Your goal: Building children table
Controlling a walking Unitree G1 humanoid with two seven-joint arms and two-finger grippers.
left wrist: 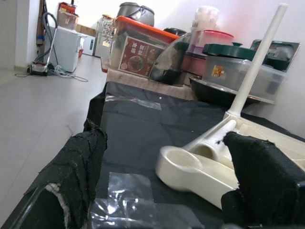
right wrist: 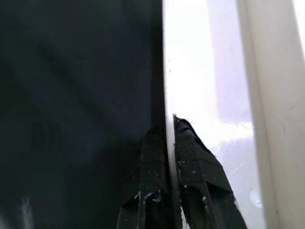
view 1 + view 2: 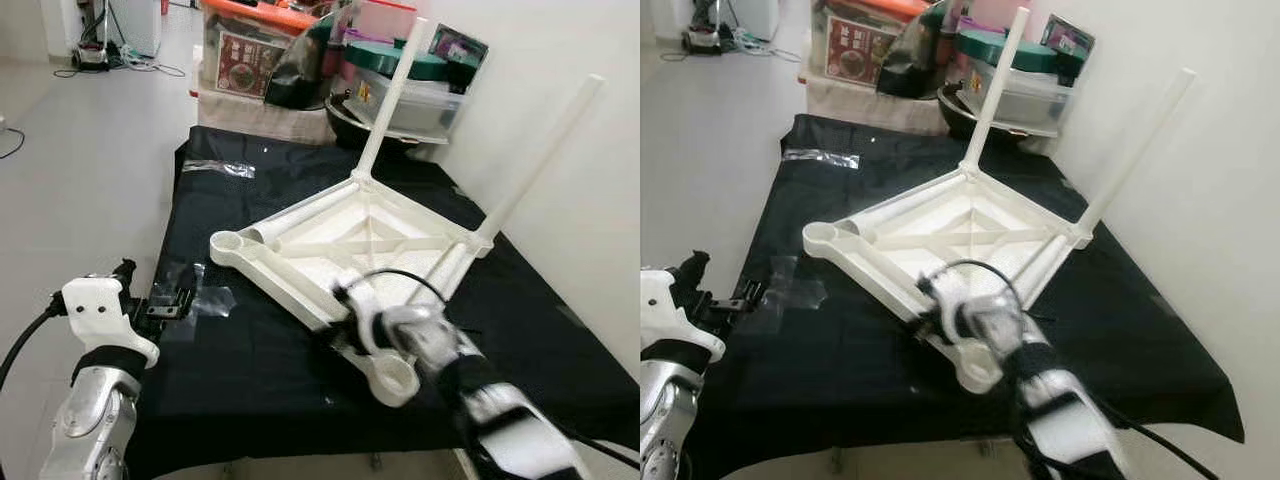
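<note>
Table top (image 3: pixel 330 240): cream plastic, smooth, slight sheen; legs (image 3: pixel 392 95) same. Cloth (image 3: pixel 250 350) over bench: black, matt, creased. Tape patch (image 1: pixel 143 210), lower centre of left wrist view: clear, glossy. Left hand (image 1: pixel 157 191) fingers (image 1: pixel 78 164): black, rough, frayed padding. Floor (image 3: pixel 90 170), upper left: pale, glossy. Storage boxes (image 3: pixel 420 95), top: translucent plastic.

One upturned white table top (image 3: pixel 340 240), two legs (image 3: pixel 393 95) fitted, two empty sockets (image 3: pixel 232 243). One black cloth (image 3: pixel 250 350). Two tape patches (image 3: pixel 205 300). Several storage tubs (image 3: pixel 415 95).
</note>
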